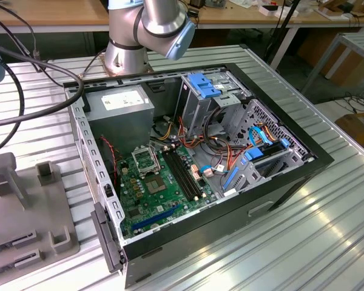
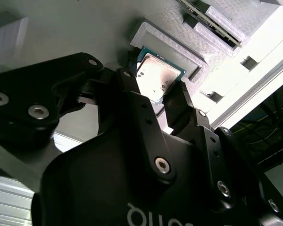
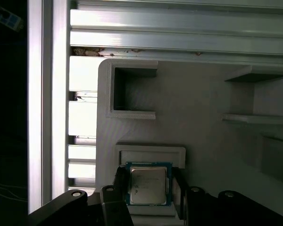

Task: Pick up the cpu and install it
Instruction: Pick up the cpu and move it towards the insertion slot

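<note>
Here our jaws stood partly open astride the cpu [image 3: 148, 184], one on either side, gripping nothing. The chip lay flat between them in its grey holder [image 3: 151, 153]. We judged it best to close squarely on its edges, without tilting it.

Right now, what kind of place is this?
Probably a robotics lab or workshop: an open black desktop computer case on a ribbed aluminium table, wooden workbenches behind, a square silver-topped cpu in a grey plastic fixture.
</note>
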